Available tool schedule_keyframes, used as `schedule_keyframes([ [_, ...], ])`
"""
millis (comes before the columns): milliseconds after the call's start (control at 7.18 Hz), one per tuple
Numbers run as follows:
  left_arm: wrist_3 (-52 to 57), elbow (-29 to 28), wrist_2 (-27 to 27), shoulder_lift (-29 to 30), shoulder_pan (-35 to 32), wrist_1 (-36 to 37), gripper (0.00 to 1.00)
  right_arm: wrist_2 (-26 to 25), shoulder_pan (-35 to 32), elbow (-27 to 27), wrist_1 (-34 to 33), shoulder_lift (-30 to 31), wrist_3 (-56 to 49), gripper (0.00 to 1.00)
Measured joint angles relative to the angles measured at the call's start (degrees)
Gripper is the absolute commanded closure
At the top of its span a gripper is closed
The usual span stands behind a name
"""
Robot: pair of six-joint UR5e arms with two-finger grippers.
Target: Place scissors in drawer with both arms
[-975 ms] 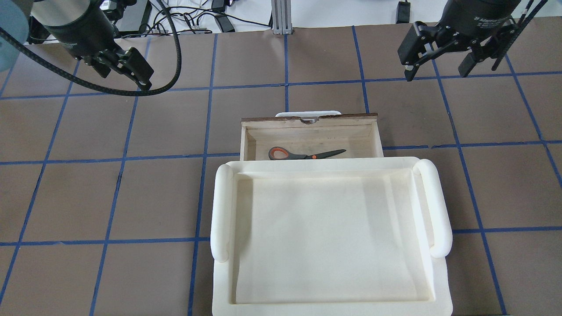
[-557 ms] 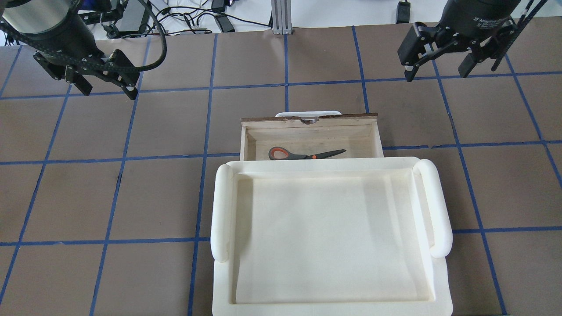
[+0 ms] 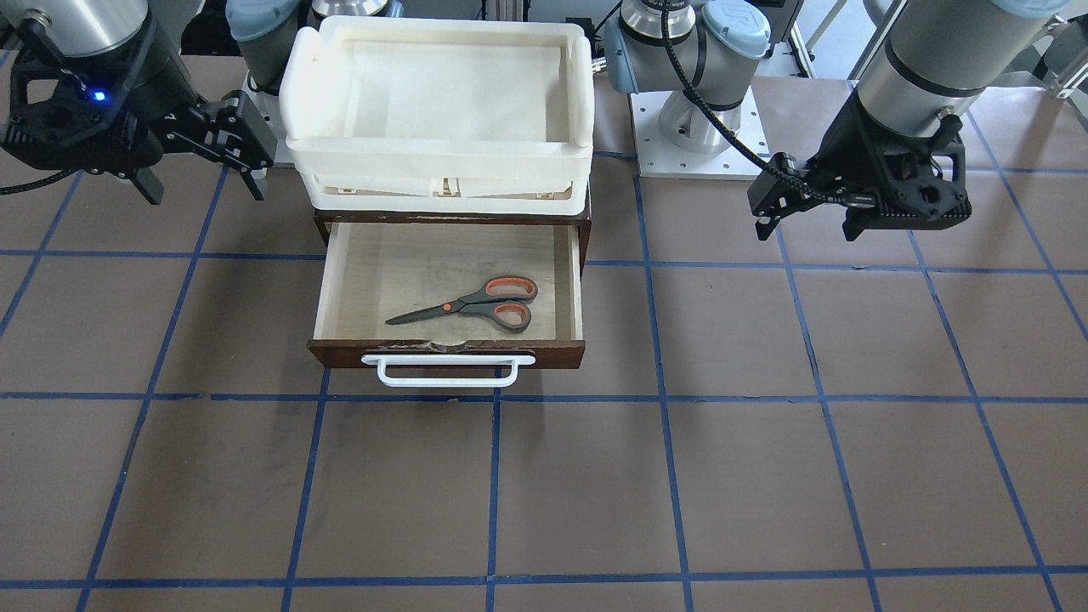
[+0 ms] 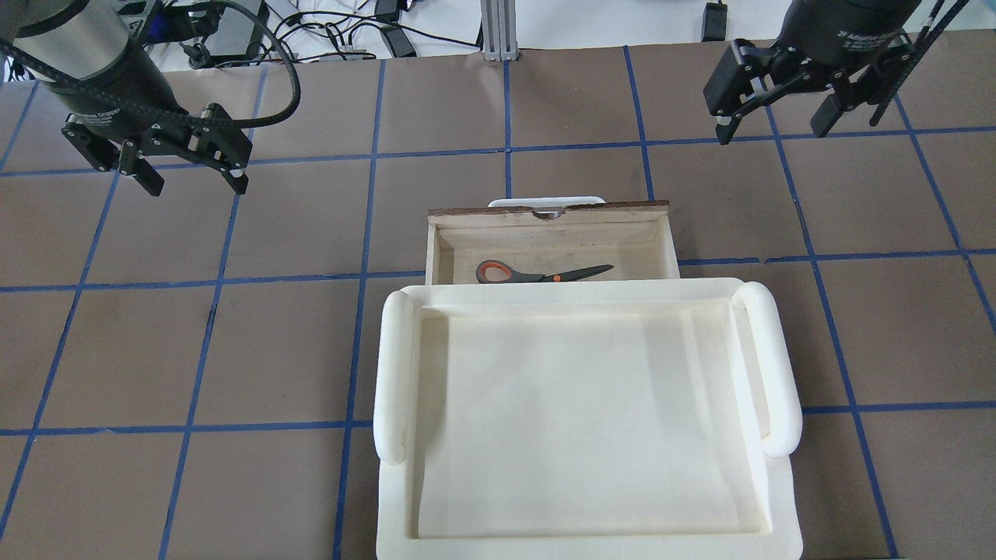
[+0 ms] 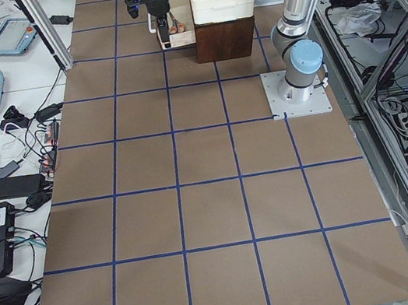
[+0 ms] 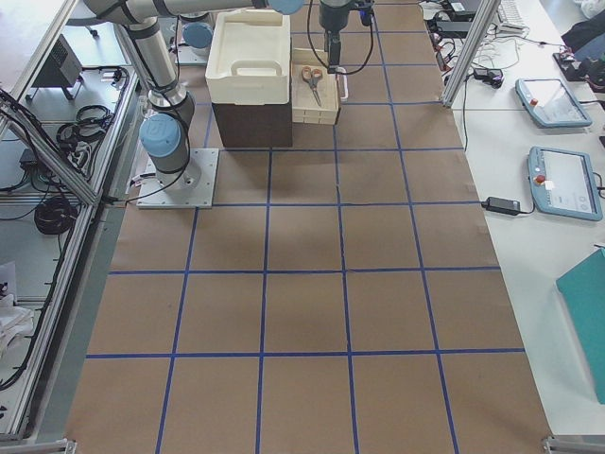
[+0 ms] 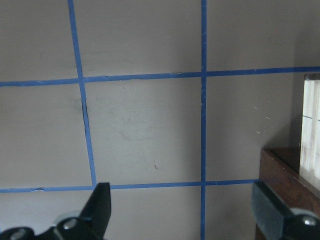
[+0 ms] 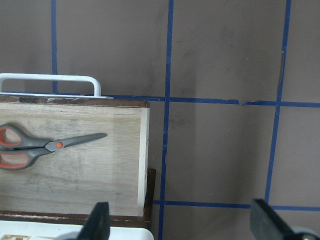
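The scissors [image 4: 537,274] lie flat inside the open drawer [image 4: 545,233], handles to the robot's left and blades to its right. They also show in the front view [image 3: 472,306] and the right wrist view [image 8: 45,147]. The drawer [image 3: 382,272] is pulled out from a small dark cabinet, and its white handle [image 3: 448,371] faces away from the robot. My left gripper [image 4: 194,177] is open and empty, above the table far to the drawer's left. My right gripper [image 4: 774,128] is open and empty, above the table to the drawer's far right.
A large white plastic bin [image 4: 393,365] sits on top of the cabinet, near the robot; it hides the drawer's rear part in the overhead view. The brown table has blue tape grid lines. Cables lie beyond the far edge [image 4: 350,31].
My left gripper has turned and shifted left and a little nearer the robot, and now points straight down at the table. My right gripper has hardly moved. The scissors have not moved.
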State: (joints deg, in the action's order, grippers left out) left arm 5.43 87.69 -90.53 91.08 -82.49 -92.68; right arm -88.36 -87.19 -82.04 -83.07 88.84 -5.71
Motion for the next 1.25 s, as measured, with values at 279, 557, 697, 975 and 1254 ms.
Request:
schedule_keyframes([
  [279,-4.2,-0.2,0.1,0.5,-2.1,1.2,0.0,0.0,0.0,0.1,0.1,-0.5,0.0,0.0],
  [557,-8.1,0.0,0.1,0.9,-5.2,1.5,0.0,-0.1,0.0,0.1,0.2,-0.5,0.0,0.0],
  [697,-8.4,0.0,0.0,0.7,-5.7,1.5,0.0,-0.1,0.0,0.1,0.2,-0.5,0.0,0.0],
  [975,-8.2,0.6,-0.2,-0.4,-5.9,1.5,0.0,-0.1,0.0,0.1,0.3,-0.5,0.0,0.0],
  [1254,-8.1,0.8,-0.2,-0.3,-5.9,2.4,0.0,-0.2,0.0,0.1,0.4,-0.6,0.0,0.0],
])
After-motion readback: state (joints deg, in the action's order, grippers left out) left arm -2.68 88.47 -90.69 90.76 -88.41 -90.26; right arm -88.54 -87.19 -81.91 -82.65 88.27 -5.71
